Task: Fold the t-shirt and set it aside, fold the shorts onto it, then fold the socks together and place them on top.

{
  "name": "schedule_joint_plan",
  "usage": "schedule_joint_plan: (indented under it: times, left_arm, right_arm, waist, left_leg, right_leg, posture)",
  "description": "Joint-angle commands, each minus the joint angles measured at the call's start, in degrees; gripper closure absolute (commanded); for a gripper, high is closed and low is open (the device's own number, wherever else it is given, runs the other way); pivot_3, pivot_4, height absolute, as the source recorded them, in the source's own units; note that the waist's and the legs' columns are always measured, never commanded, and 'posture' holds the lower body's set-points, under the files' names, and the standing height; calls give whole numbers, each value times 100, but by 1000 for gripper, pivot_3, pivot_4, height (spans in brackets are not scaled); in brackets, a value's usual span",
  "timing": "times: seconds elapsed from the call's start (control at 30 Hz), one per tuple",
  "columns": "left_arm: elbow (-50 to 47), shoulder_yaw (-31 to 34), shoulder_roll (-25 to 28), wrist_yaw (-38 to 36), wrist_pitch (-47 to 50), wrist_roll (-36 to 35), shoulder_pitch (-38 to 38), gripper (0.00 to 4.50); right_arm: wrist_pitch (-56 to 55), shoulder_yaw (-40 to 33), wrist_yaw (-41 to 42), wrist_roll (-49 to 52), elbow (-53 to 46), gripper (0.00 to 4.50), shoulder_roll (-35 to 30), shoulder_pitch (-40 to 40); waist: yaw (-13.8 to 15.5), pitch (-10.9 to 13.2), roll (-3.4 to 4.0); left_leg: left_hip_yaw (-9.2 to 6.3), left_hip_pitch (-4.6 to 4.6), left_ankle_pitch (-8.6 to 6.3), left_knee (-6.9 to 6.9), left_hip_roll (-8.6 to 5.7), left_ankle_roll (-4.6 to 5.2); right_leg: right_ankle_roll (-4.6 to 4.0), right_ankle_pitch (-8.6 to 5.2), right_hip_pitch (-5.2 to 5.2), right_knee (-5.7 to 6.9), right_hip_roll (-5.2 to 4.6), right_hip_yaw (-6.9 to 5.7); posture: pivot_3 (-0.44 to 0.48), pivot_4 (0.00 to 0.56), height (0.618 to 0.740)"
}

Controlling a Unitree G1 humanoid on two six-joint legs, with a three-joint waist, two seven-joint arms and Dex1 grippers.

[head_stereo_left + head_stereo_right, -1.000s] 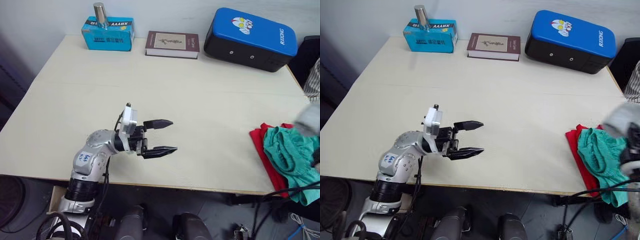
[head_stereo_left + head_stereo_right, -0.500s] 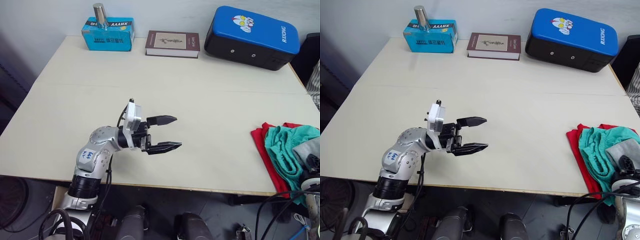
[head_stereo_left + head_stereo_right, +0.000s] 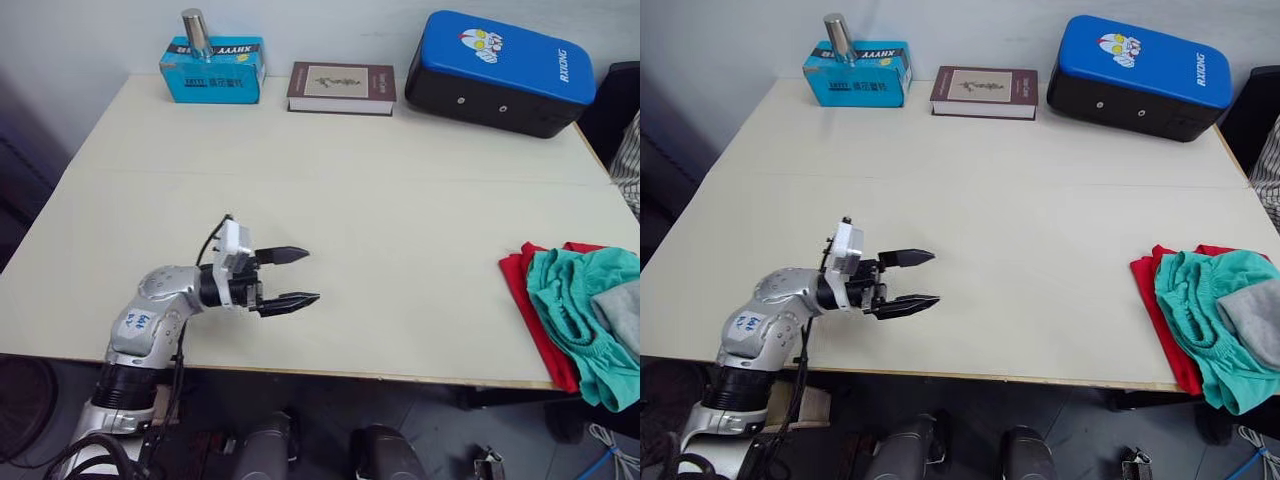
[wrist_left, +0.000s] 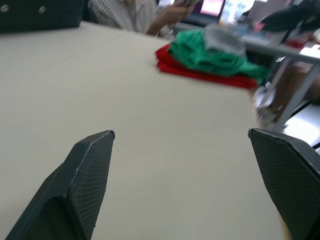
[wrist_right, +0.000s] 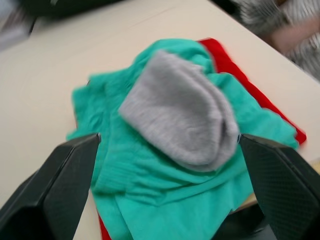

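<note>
Cream-coloured table (image 3: 400, 200) set against a pale wall serves as the work surface. Nearest the robot, the left gripper (image 3: 291, 276) hovers over the front left part of the table with its two black fingers spread apart and nothing between them. At the front right edge lies the garment stack. The t-shirt (image 3: 532, 315) forms the red bottom layer, lying flat on the table. The shorts (image 3: 570, 300) lie bunched on the t-shirt, their teal fabric overhanging the table's front edge. The socks (image 5: 182, 115) rest as one grey bundle on top of the shorts. In the right wrist view, the right gripper (image 5: 165, 192) is drawn back from this stack, facing it, fingers wide apart to either side of the socks and not gripping them. Along the far edge stand a teal box (image 3: 211, 68) with a metal cylinder (image 3: 194, 34) on it, a dark book (image 3: 342, 88), and a blue-and-black case (image 3: 498, 71). A person's striped sleeve (image 3: 628, 165) shows past the table's right side.
</note>
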Motion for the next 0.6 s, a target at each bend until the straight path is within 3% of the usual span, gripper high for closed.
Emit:
schedule_joint_plan:
  times: [0.03, 0.17, 0.3, 0.4, 0.6]
  left_arm:
    - [36, 475, 457, 238, -753, 530, 435, 0]
    - [215, 768, 808, 482, -1537, 1045, 1156, 0]
    - [448, 981, 826, 732, -2077, 1298, 1666, 0]
    - [72, 1290, 780, 1047, -2190, 1348, 2324, 0]
    - [-395, 1297, 632, 1368, -2102, 1235, 2480, 0]
  right_arm:
    - [-1808, 393, 2300, -2066, -458, 16, -523, 372]
    - [-2370, 1710, 2350, -2660, -207, 16, -1023, -1517]
    - [-2962, 3065, 2668, -3524, 358, 16, -1027, -2960]
    - [-3320, 4377, 2948, -4114, 1228, 16, -787, -4440]
    - [-3952, 5050, 3119, -4518, 2425, 16, -452, -5477]
  waist:
    - [-30, 1, -6]
    - [-124, 8, -98]
    - [-13, 15, -86]
    - [-34, 22, -89]
    - [40, 27, -84]
  left_leg:
    - [8, 3, -6, -2, 0, 1]
    - [32, 38, -17, -14, 12, -17]
    - [32, 44, -28, -13, 3, -33]
    - [32, 46, -15, -3, 5, -31]
    - [32, 47, -16, 27, -1, -20]
  right_leg:
    - [2, -1, -1, -4, 0, 7]
    - [2, 0, 13, -4, -1, 25]
    - [3, 3, 10, -3, -16, 31]
    - [2, 3, 15, 3, -15, 30]
    - [8, 6, 18, 48, -24, 22]
  posture:
    - [0, 150, 740]
    - [0, 150, 740]
    - [0, 150, 740]
    - [0, 150, 740]
    - [0, 150, 740]
